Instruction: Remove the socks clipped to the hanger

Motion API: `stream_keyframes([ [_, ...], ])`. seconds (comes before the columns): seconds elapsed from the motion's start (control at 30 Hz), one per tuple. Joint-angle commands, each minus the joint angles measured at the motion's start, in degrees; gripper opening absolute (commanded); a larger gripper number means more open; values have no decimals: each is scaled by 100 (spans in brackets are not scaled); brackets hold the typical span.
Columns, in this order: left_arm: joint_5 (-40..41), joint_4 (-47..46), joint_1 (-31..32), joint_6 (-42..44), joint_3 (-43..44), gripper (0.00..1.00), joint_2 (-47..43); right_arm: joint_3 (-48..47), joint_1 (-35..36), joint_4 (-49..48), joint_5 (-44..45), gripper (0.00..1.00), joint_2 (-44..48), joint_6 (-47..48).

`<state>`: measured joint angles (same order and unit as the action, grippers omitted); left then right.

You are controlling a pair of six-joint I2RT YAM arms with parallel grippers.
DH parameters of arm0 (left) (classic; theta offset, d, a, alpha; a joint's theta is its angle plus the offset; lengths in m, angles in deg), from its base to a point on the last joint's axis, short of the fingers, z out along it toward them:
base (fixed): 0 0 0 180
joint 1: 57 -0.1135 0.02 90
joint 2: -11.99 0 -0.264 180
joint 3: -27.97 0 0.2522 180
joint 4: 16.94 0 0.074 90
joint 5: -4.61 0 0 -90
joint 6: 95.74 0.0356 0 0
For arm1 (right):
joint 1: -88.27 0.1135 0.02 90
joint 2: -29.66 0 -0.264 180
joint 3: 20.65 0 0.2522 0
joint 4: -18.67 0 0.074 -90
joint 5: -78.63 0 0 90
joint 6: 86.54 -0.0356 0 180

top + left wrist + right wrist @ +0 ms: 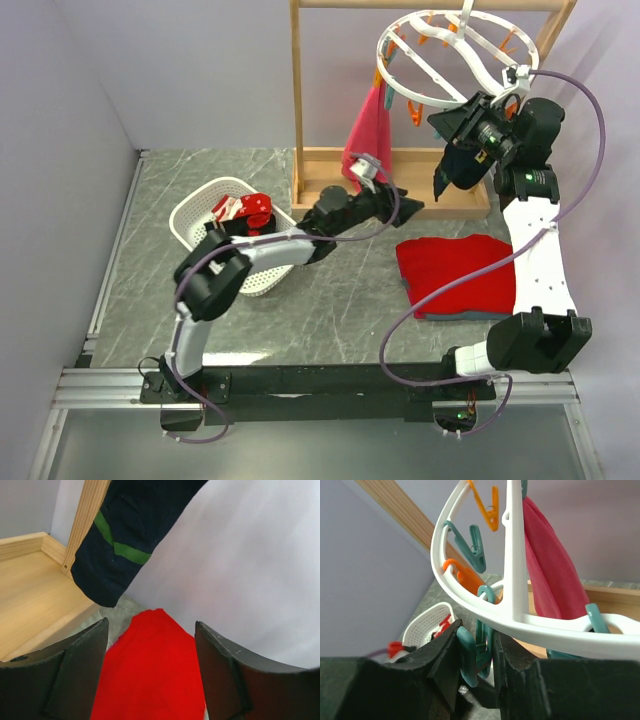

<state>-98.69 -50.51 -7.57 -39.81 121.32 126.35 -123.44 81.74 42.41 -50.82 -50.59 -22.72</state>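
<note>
Hanging sock, top view: we see one dark sock (460,168) below the hanger (478,48) at 1 o'clock; the basket (195,215) sits at 9 o'clock.
Right gripper, top view: right gripper (450,118) sits at the ring's 6 o'clock rim.
Left gripper, left wrist view: left gripper (150,630) has its jaws spread and empty; the sock hangs at 11 o'clock, untouched, over the red cloth (150,690).
Clip, right wrist view: fingers pinch a teal clip (472,655).
Risk: once released, we judge the unsupported sock drops onto the cloth; tugging could unhook the hanger.
</note>
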Motion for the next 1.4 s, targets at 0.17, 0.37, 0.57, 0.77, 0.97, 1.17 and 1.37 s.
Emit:
stream_keyframes([
  [0.17,425,-813,304,743,1620,78,1209,-140,318,206,42,0,404,-221],
  [0.37,487,-795,418,761,2508,75,1956,-158,397,267,94,0,475,-195],
  [0.57,609,-734,541,849,2851,77,2309,-132,424,242,68,0,536,-230],
  [0.77,1312,-611,541,919,3193,80,2608,-219,485,347,94,0,581,-187],
  [0.97,1312,-373,542,770,4020,76,3074,-229,529,417,147,0,668,-169],
  [1.17,1383,-391,533,787,4117,48,3057,-342,626,584,226,0,633,-90],
  [1.37,1137,-24,533,814,3871,5,2618,-325,626,610,279,5,695,-90],
])
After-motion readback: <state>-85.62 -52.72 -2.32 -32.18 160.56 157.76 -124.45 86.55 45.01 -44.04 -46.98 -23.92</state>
